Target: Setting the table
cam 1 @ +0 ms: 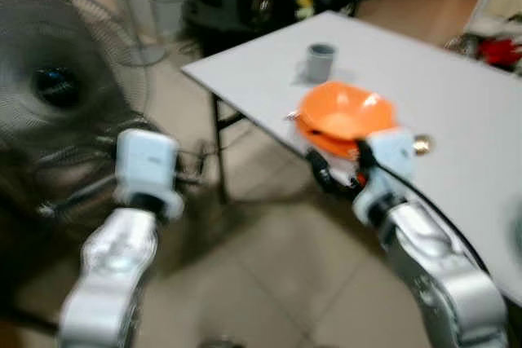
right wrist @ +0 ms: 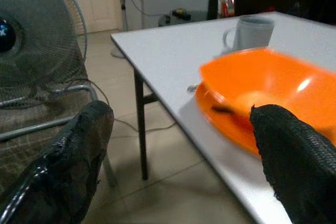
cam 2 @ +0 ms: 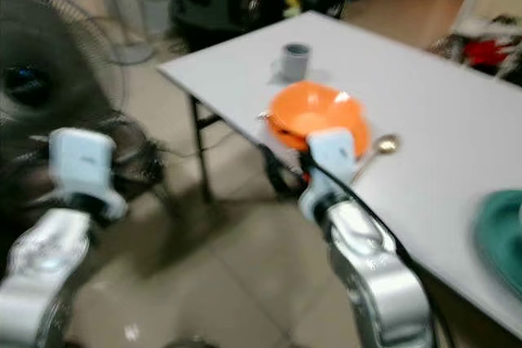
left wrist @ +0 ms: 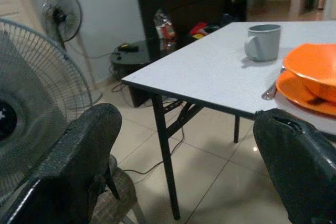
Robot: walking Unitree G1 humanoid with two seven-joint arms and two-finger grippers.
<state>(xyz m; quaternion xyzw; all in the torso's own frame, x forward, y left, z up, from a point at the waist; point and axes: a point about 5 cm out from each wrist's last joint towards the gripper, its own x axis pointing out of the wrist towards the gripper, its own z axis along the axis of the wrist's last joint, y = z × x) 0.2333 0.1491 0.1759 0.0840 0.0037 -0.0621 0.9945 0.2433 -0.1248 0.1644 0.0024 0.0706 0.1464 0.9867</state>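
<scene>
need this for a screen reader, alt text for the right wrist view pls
An open claw, two black fingers spread wide, faces the near edge of a white table, where an orange bowl sits on an orange plate. A grey mug stands behind it; a fan stands on the tiled floor.

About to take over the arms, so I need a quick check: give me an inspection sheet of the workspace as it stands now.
Surface: white folding table, mostly bare.
Job's things: orange bowl on orange plate near the edge; grey mug behind; spoon beside; teal dish at right.
Clutter: nothing seen.
Grippers: left gripper open, off the table; right gripper open at the bowl, empty.
Cables: black cable along right arm; floor wires.
Surroundings: fans, dark cabinet.
</scene>
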